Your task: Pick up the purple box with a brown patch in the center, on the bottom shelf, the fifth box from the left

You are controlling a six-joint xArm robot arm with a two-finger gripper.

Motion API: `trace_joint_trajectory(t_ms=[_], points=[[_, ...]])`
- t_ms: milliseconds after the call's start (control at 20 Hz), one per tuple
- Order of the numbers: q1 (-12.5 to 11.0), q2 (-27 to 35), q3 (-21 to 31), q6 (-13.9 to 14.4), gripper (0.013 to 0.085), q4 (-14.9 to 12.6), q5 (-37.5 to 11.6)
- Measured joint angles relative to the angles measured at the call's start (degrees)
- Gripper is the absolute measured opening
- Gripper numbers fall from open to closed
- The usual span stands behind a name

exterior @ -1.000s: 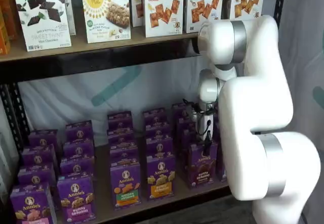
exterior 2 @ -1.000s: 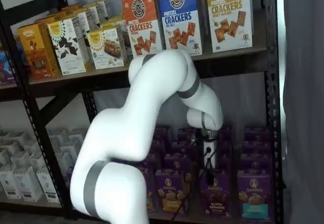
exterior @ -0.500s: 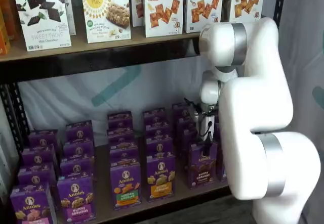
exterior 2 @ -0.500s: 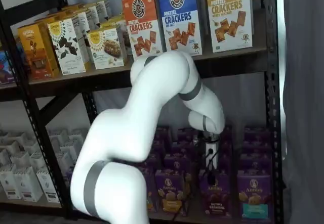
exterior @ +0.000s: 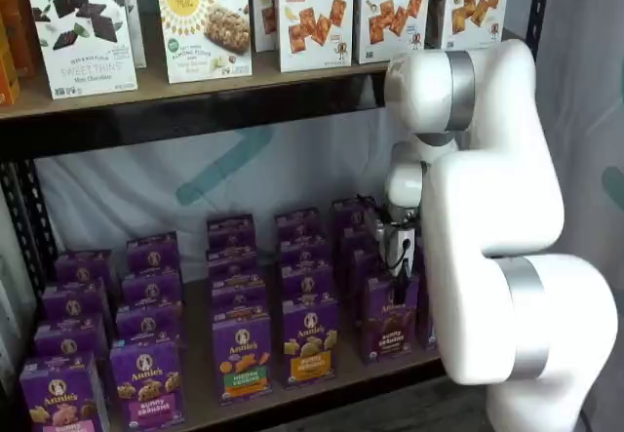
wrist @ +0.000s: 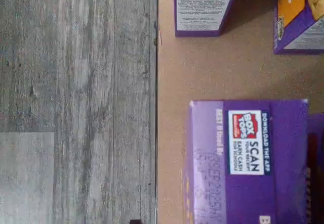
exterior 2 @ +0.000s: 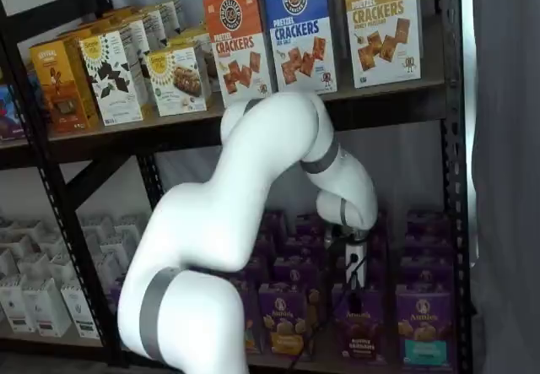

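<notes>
The white arm (exterior: 487,227) hangs just above the purple box (exterior: 388,323) at the bottom shelf (exterior: 322,378) front edge.

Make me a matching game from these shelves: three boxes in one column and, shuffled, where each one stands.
Boxes:
1. purple box with brown centre
2. blue crackers box
3. purple box with yellow-orange centre

Places:
A. upper shelf, between the orange crackers box and the yellow crackers box
B. front row of the bottom shelf, right under the robot's jaws
C. front row of the bottom shelf, next to the purple box with orange-and-green centre

Pairs: 1-B, 2-A, 3-C
</notes>
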Motion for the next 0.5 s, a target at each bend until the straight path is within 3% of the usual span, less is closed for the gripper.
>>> trace_joint_trajectory(t_ms=[500], points=[[0.1, 1.4, -1.2, 1.2, 0.0850, -1.3, -0.4]])
